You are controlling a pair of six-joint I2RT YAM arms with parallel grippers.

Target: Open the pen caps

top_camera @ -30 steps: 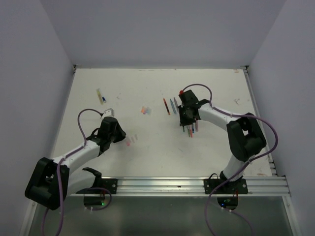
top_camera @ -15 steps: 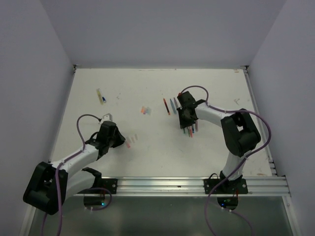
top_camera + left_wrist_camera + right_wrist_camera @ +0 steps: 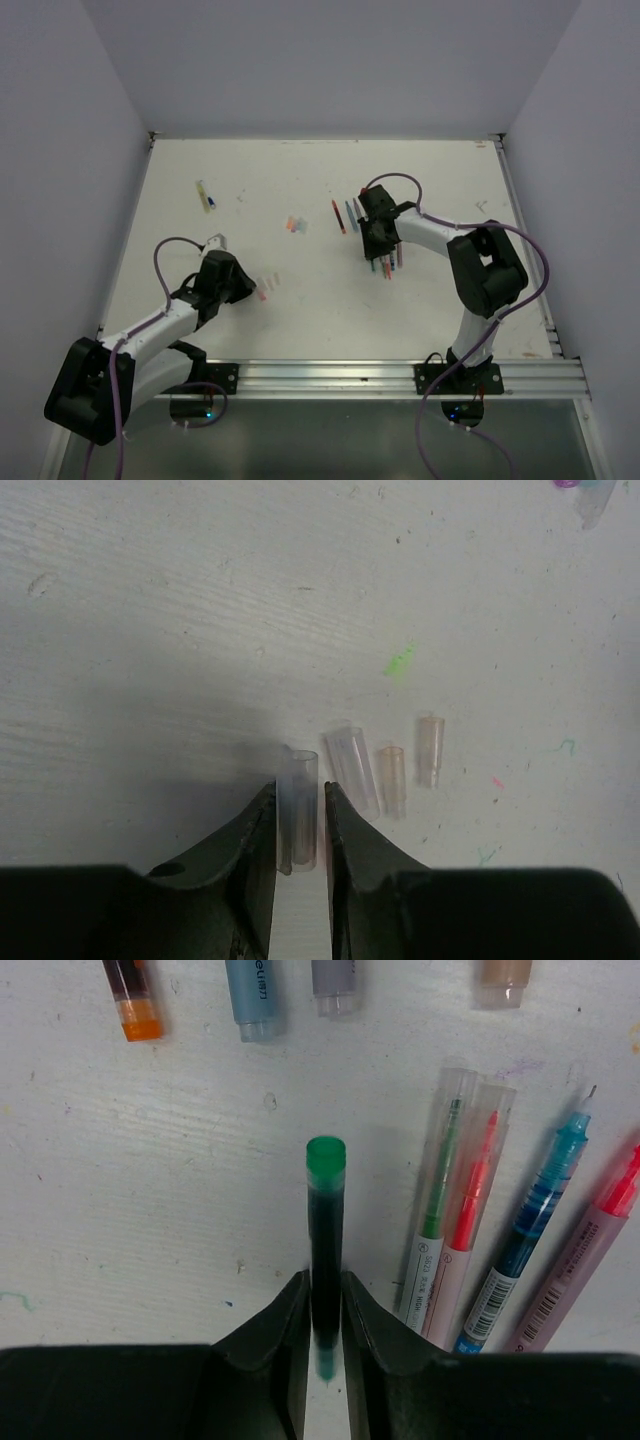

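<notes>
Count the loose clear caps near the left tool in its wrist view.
4. One cap lies between the left tool's fingers; three more lie in a row just right of it. A pale piece at the top right edge, cut off, may be a fifth.

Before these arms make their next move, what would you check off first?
1. The clear cap sits between the left jaws: ok.
2. The left jaws actually squeeze that cap: cannot tell.
3. The green pen lines up between the right jaws: ok.
4. The right jaws stand clear of the two capped pens beside them: ok.
5. Every pen is uncapped: not ok; those two wear clear caps.
</notes>
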